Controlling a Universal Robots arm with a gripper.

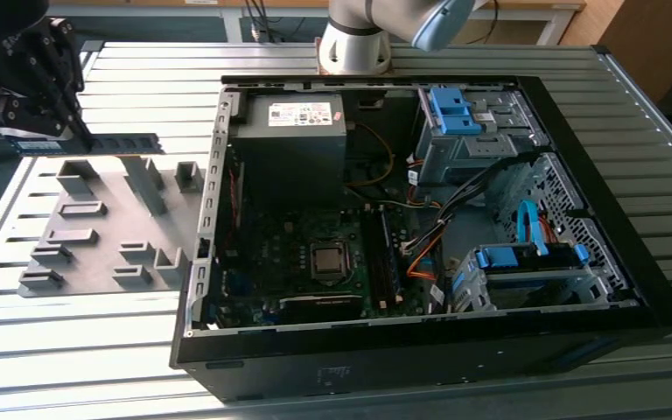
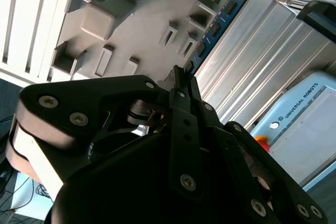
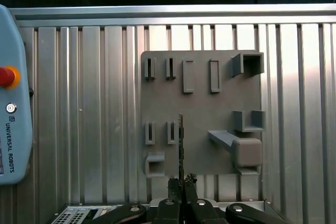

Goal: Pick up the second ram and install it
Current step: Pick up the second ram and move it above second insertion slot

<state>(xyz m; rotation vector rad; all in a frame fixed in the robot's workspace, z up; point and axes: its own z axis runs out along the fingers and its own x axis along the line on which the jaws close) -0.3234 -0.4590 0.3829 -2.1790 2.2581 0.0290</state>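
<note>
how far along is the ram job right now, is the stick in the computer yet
Done: the ram stick looks lifted off the grey holder tray, pinched near its middle by the gripper. In hand: it hangs over the tray, to the exterior view's left of the open computer case. Left: it is not yet over the case or seated on the motherboard.

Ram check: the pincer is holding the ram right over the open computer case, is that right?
Not quite. The pincer does hold the ram, but at the grey holder plate, outside the case and to the exterior view's left of it. The exterior view shows this.
</note>
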